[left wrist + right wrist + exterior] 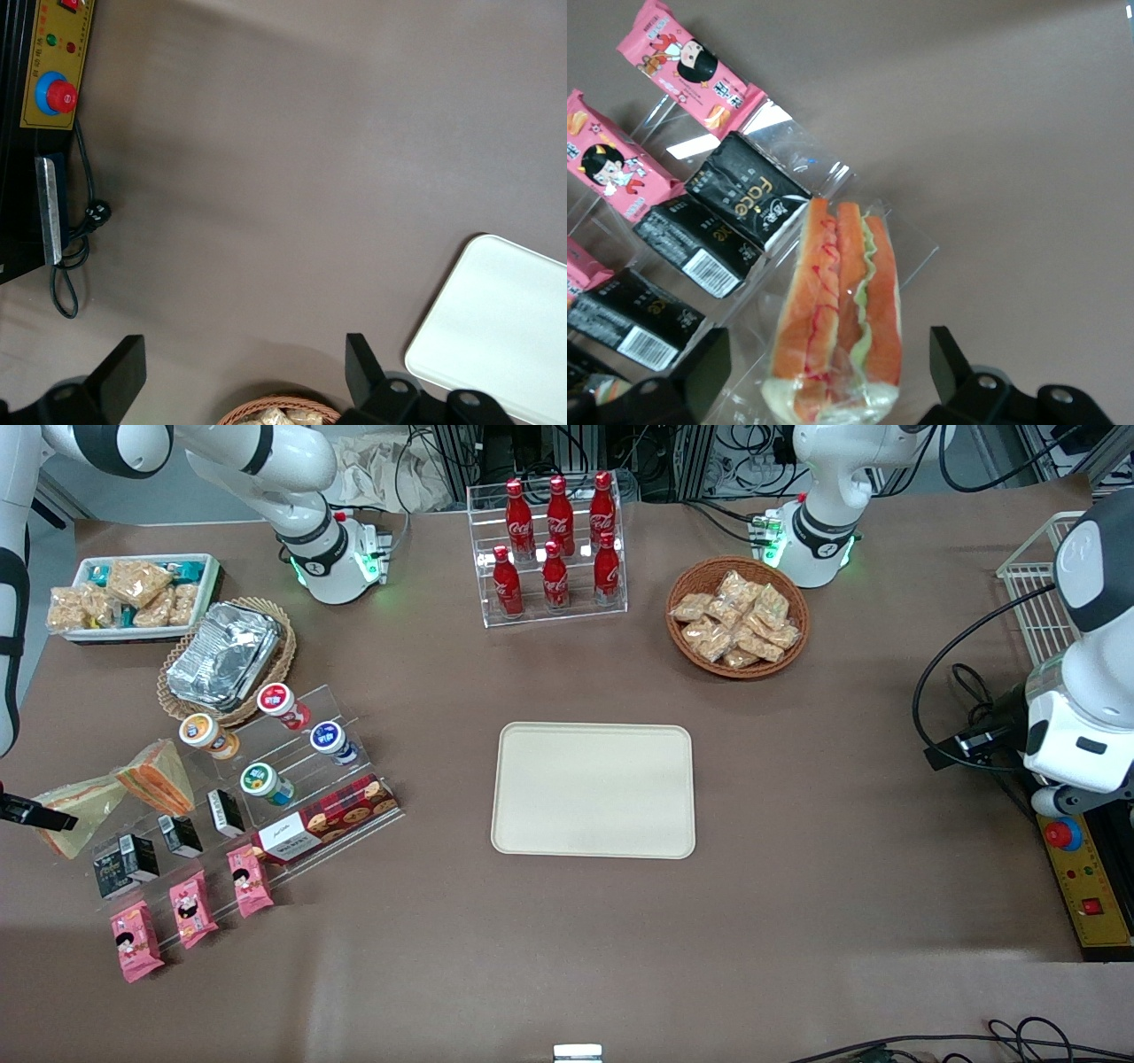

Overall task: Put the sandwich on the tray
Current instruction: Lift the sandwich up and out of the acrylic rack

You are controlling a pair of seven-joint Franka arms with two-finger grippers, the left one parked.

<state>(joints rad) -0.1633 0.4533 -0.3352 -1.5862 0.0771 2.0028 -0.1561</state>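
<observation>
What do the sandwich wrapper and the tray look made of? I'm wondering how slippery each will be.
The sandwich, lying well below the open gripper, seems wrapped in thin clear plastic film: glossy, creased, filling visible through it. The tray looks like matte cream moulded plastic, though the material isn't certain: smooth, with rounded corners and a low rim.

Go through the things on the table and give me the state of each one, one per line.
sandwich: wrapped, on the display steps, below the open fingers, not gripped.
claw: open, hovering above the sandwich.
tray: bare, flat mid-table.
other wedge: wrapped, leaning on the steps.
foil container: closed, in a wicker basket.
cola bottles: upright, capped, in a clear rack.
</observation>
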